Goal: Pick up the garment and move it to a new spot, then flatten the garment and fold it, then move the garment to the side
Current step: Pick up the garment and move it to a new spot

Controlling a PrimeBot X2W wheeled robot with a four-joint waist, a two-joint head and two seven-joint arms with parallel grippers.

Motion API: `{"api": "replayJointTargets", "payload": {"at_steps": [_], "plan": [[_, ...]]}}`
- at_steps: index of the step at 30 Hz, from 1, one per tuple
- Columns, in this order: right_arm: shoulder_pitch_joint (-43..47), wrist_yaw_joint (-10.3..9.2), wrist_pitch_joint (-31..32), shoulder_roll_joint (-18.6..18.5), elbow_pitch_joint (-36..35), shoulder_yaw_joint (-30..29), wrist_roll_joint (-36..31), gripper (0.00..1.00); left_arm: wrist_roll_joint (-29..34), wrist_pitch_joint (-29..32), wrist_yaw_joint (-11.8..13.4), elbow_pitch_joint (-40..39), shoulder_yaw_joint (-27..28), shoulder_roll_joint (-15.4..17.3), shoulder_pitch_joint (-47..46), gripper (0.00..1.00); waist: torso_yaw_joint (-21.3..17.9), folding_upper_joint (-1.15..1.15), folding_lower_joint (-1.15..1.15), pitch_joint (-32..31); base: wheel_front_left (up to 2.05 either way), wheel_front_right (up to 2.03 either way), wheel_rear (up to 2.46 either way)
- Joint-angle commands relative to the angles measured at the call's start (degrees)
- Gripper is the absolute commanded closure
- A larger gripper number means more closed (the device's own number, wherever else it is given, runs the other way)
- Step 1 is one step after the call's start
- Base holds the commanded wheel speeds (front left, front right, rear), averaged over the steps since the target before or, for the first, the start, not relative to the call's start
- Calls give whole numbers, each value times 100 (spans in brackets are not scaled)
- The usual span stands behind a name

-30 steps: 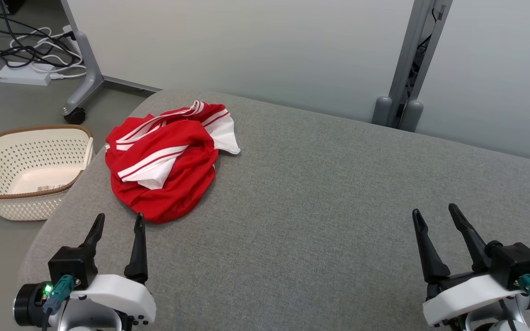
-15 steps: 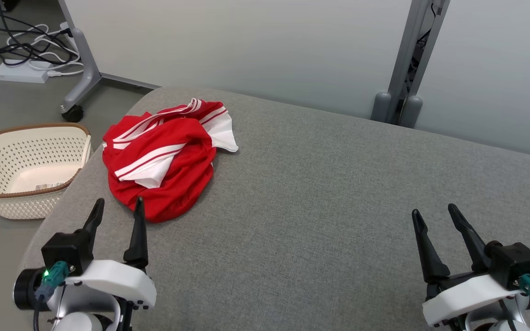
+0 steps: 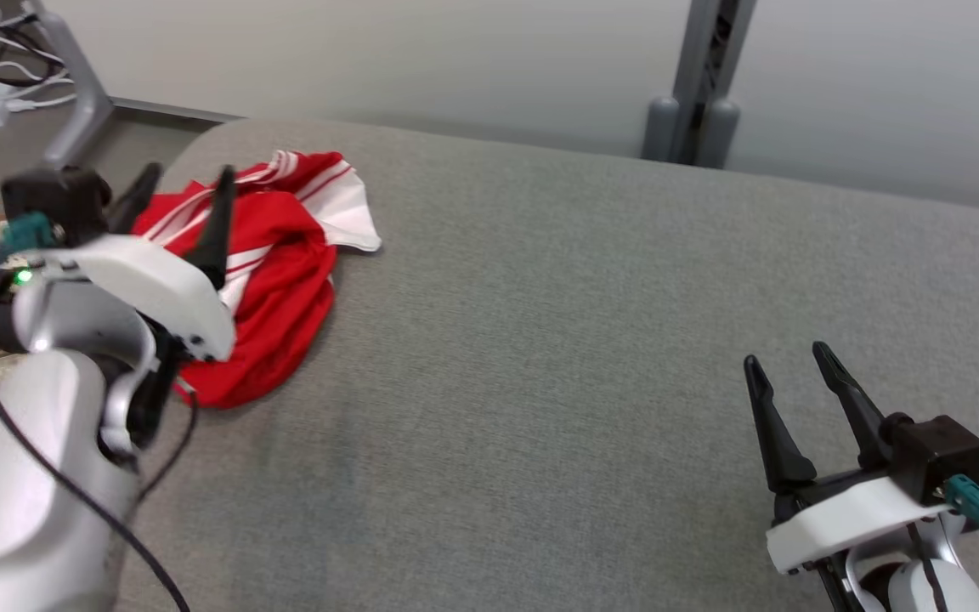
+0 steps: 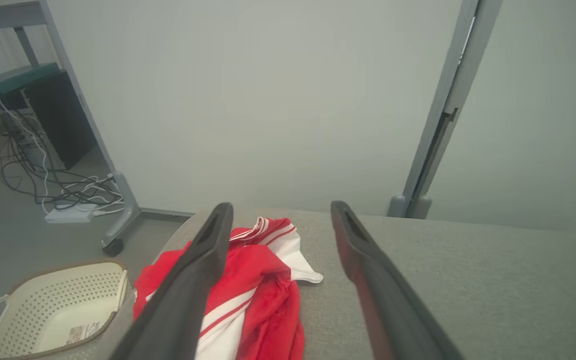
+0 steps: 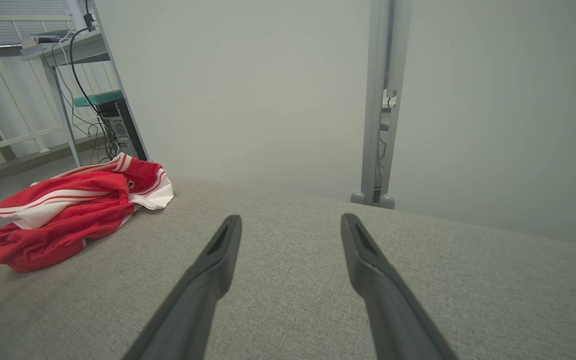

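Observation:
The garment (image 3: 285, 263) is a crumpled red piece with white stripes, lying at the far left of the grey padded table (image 3: 583, 340). It also shows in the left wrist view as the garment (image 4: 263, 295) and in the right wrist view as the garment (image 5: 78, 210). My left gripper (image 3: 186, 180) is raised above the garment's near-left part, open, with nothing between its fingers. My right gripper (image 3: 785, 357) stands open over the table's near right, far from the garment. The left arm hides part of the garment.
A cream perforated basket (image 4: 53, 310) stands on the floor left of the table. Cables and a power strip (image 4: 70, 215) lie on the floor by a wheeled frame leg. A grey post (image 3: 693, 85) and pale wall panels stand behind the table.
My left arm has lifted and moved forward over the garment. The head camera has shifted, so the whole scene sits further left. The right gripper has stayed in place.

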Motion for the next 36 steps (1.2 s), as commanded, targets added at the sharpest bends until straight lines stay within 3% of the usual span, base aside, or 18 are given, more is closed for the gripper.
{"api": "replayJointTargets", "payload": {"at_steps": [1,12,19,20,21,22,36], "plan": [[-130,11,12,-40,-51,32,-53,0,-38,139,-57,369,32,114,-252,0,-260,0,0,264,0,0,0],[-536,11,33,-115,-13,252,-55,0,-373,938,-396,3210,237,692,-1193,0,-839,0,0,1133,0,0,0],[-673,11,-35,-123,83,307,-34,0,-483,843,-511,4357,286,714,-1432,0,-883,0,0,1350,0,0,0],[-685,11,-39,-122,100,316,-34,0,-484,793,-543,4458,289,729,-1475,3,-884,0,0,1361,0,0,0],[-691,11,-44,-119,114,326,-30,0,-500,686,-547,4527,314,749,-1533,62,-884,0,0,1367,0,0,0],[-696,11,-43,-116,125,325,-30,0,-492,563,-533,4581,329,761,-1584,100,-880,0,0,1370,0,0,0],[-510,11,-86,-84,235,168,23,0,-272,-1481,-620,4281,389,974,-2407,100,-726,0,0,902,0,0,0]]}}
